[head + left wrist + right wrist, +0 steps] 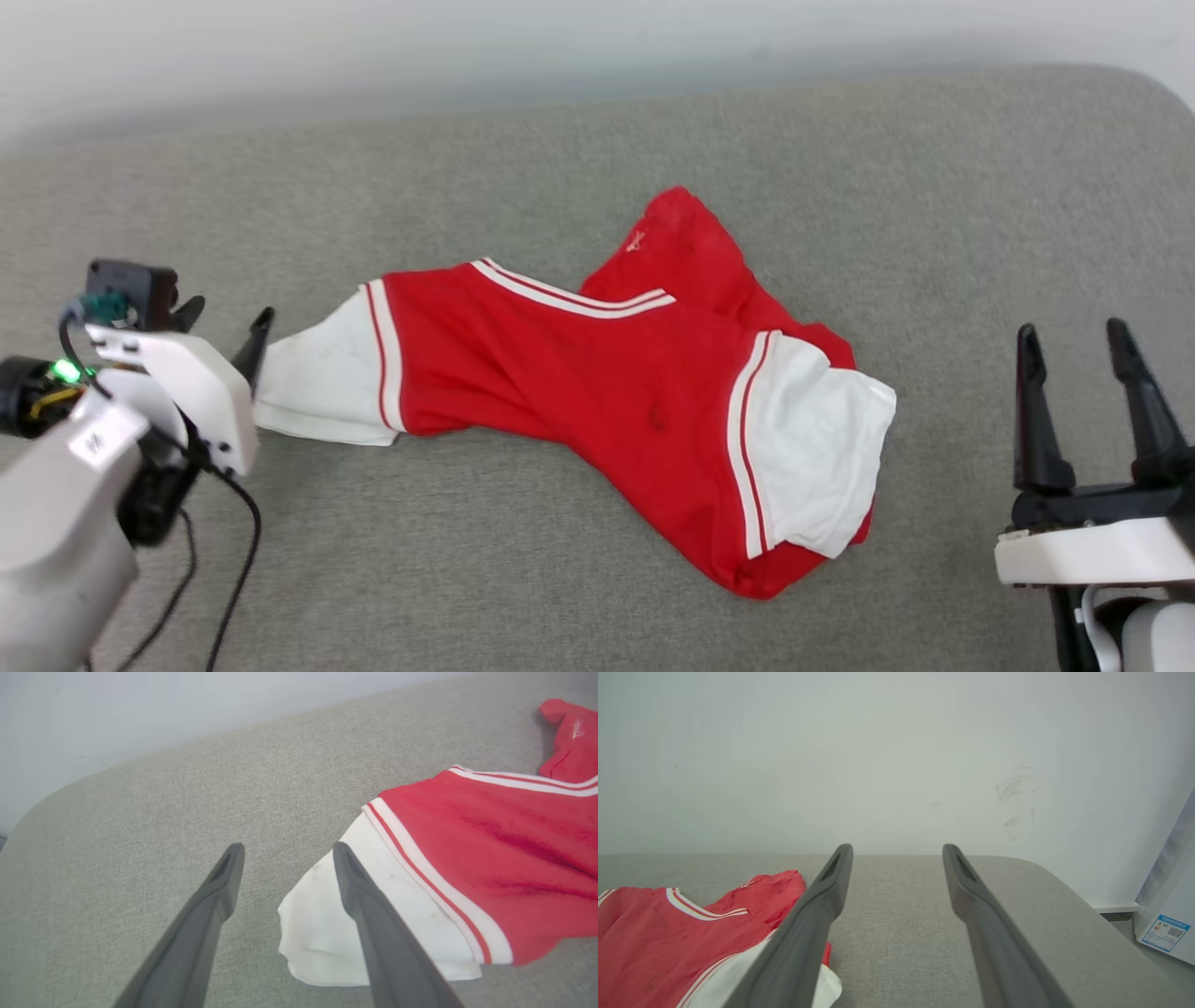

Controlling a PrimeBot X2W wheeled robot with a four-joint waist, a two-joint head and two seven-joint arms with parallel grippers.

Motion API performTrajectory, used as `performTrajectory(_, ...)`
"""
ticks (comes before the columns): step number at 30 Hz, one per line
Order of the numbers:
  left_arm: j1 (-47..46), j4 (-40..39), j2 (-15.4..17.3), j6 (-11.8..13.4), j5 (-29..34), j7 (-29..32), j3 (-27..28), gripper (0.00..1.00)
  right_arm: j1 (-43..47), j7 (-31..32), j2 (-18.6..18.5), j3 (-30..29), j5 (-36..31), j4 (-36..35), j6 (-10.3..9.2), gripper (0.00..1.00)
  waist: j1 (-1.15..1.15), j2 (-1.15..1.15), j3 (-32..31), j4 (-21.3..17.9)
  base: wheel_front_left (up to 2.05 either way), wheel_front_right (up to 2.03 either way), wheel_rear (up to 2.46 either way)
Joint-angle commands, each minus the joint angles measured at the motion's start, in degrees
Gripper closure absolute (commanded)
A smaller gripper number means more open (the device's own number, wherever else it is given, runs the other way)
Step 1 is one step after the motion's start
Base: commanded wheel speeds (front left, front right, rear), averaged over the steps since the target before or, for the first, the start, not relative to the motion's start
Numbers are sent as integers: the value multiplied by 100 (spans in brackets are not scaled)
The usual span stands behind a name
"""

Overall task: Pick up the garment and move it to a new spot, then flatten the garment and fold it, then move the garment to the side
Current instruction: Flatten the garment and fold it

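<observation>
The garment, a red T-shirt with white sleeve ends and striped trim, lies crumpled on the grey padded surface. One white sleeve end stretches out to the left, the other lies folded over on the right. My left gripper is open just left of the stretched sleeve. In the left wrist view this gripper stands with jaws apart, one finger over the sleeve's white edge, gripping nothing. My right gripper is open and empty, well right of the garment.
A pale wall runs behind the padded surface, whose corners are rounded. A black cable hangs from my left arm. A white box with a blue label stands on the floor past the surface's right end.
</observation>
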Motion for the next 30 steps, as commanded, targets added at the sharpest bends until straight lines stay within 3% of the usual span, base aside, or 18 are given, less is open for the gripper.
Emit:
performTrajectory(1, 164, -39, -76, 92, 39, -246, 39, 0, -65, -11, 1, -47, -72, -55, -4, 0, 0, 0, -171, 120, 0, 0, 0)
performTrajectory(4, 420, -190, -182, 380, 103, -977, 177, 0, -184, -11, -16, -116, -222, -144, -4, 0, 0, 0, -337, 228, 0, 0, 0)
performTrajectory(8, 804, -543, -282, 842, 258, -1486, 389, 0, -418, -11, -377, 12, -249, -124, -4, 0, 0, 0, -496, 361, 0, 0, 0)
performTrajectory(10, 1052, -812, -322, 1072, 363, -1551, 540, 0, -578, -11, -665, 171, -180, -49, -5, 0, 0, 0, -543, 417, 0, 0, 0)
performTrajectory(11, 1246, -1170, -349, 1352, 589, -1577, 773, 0, -745, -10, -1004, 419, -75, 64, -4, 0, 0, 0, -563, 469, 0, 0, 0)
performTrajectory(12, 1246, -1170, -349, 1352, 589, -1577, 773, 0, -745, -10, -1004, 419, -75, 64, -4, 0, 0, 0, -563, 469, 0, 0, 0)
performTrajectory(18, 2157, -2261, -585, 2039, 1469, -1573, 1528, 0, -1451, 309, -2175, 1476, 600, 536, -5, 0, 0, 0, -549, 619, 0, 0, 0)
performTrajectory(23, 2762, -2788, -869, 2251, 2117, -1574, 2028, 0, -2023, 1483, -3158, 2614, 1604, 487, -5, 0, 0, 0, -450, 740, 0, 0, 0)
performTrajectory(30, 3197, -3086, -1357, 2123, 2710, -1575, 2426, 0, -2631, 3579, -4151, 4078, 3129, 368, -5, 0, 0, 0, -206, 936, 0, 0, 0)
